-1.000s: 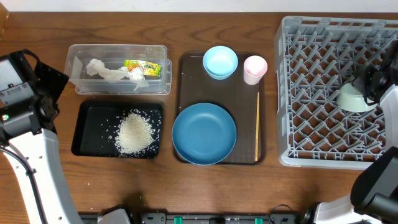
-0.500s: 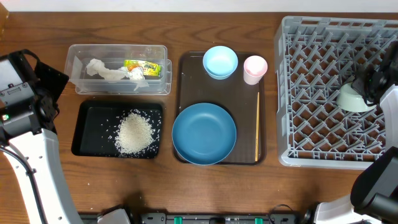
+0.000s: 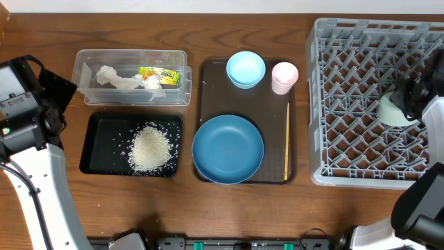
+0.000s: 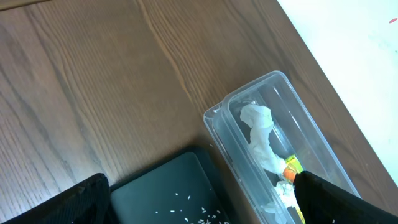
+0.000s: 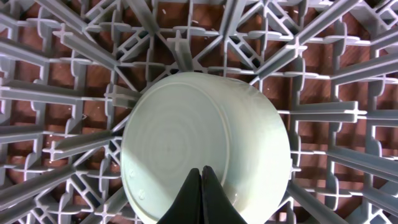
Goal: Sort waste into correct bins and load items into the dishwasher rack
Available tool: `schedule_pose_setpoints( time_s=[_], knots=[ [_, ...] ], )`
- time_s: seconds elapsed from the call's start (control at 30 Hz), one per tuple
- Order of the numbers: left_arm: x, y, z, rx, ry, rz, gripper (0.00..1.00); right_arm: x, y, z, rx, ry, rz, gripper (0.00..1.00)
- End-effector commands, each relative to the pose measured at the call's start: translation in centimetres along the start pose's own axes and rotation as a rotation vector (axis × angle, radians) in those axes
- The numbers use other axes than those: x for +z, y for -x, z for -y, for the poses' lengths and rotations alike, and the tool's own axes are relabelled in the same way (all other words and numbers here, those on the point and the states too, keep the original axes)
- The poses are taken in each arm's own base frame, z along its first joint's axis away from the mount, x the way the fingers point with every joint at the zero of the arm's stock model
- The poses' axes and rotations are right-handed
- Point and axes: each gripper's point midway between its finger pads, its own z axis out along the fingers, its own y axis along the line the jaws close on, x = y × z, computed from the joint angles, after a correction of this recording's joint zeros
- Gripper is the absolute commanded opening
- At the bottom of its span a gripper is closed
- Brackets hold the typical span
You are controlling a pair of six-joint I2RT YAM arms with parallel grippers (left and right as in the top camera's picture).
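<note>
While right pincer (image 5: 202, 186) is shut at mint green bowl (image 5: 199, 137) in rack (image 3: 347, 104), left pincer (image 4: 205, 202) gapes.

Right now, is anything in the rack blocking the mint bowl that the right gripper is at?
Nothing visible does. The mint green bowl, with the right gripper's shut fingertips at its base, is upside down over an empty stretch of the dishwasher rack. No other dish is in the rack.

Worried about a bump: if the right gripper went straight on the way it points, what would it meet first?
The mint green bowl at its shut jaws fills the line ahead of the right gripper. Behind it stands the grey rack; the gap between is unclear.
</note>
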Motion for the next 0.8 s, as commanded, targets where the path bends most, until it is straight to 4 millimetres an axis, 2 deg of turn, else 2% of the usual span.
schedule_pose_setpoints(
  time_s=[0.0,0.23,0.37,0.43,0.6,0.77],
  knots=[
    [-0.1,0.4,-0.2,-0.009,0.01,0.011,0.96,-0.7,0.3,1.4,-0.01,-0.076,0.03,0.01],
    [-0.1,0.4,-0.2,-0.009,0.01,0.011,0.96,-5.2,2.5,2.3,0.003,-0.083,0.155,0.01],
    [-0.1,0.4,-0.2,-0.009,0.01,0.011,0.96,-6.4,2.6,2.6,0.009,-0.079,0.173,0.01],
    [-0.1,0.4,-0.2,-0.009,0.01,0.011,0.96,-6.5,2.5,2.3,0.01,-0.066,0.168,0.01],
    [-0.1,0.4,-0.2,-0.009,0.01,0.011,0.96,-6.0,1.7,-0.2,-0.001,0.074,0.118,0.01],
    [-0.1,0.4,-0.2,-0.009,0.01,0.011,0.96,-3.8,1.3,-1.1,-0.009,0.094,0.075,0.01]
  ],
)
